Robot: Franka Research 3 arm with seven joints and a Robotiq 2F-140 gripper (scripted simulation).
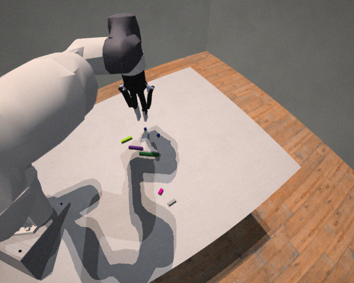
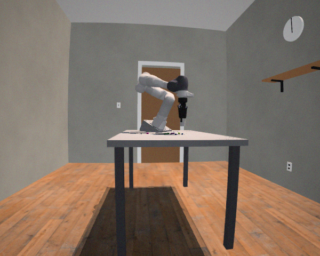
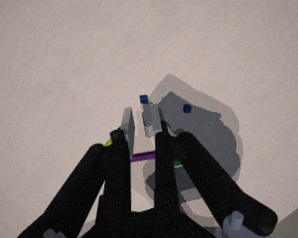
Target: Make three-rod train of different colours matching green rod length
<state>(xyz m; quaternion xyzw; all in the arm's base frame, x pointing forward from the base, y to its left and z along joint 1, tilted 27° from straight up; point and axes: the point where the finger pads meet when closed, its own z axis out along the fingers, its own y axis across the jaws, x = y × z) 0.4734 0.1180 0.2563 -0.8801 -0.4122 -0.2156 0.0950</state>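
My gripper (image 1: 141, 117) hangs in the air above the white mat. Its fingers are nearly together with a narrow gap and nothing between them. Just beyond the fingertips lie two small blue rods (image 1: 145, 128) (image 1: 158, 134). Nearer the arm's base lie the lime rod (image 1: 126, 140), the purple rod (image 1: 135, 147) and the green rod (image 1: 148, 154), all apart from each other. A magenta rod (image 1: 160, 191) and a grey rod (image 1: 171, 202) lie farther off. In the wrist view the fingertips point just below one blue rod (image 3: 144, 99); the purple rod (image 3: 144, 157) shows between the fingers.
The robot's base (image 1: 21, 237) stands at the mat's near left corner. The arm's shadow covers the green rod and one blue rod. The wooden floor runs along the right side.
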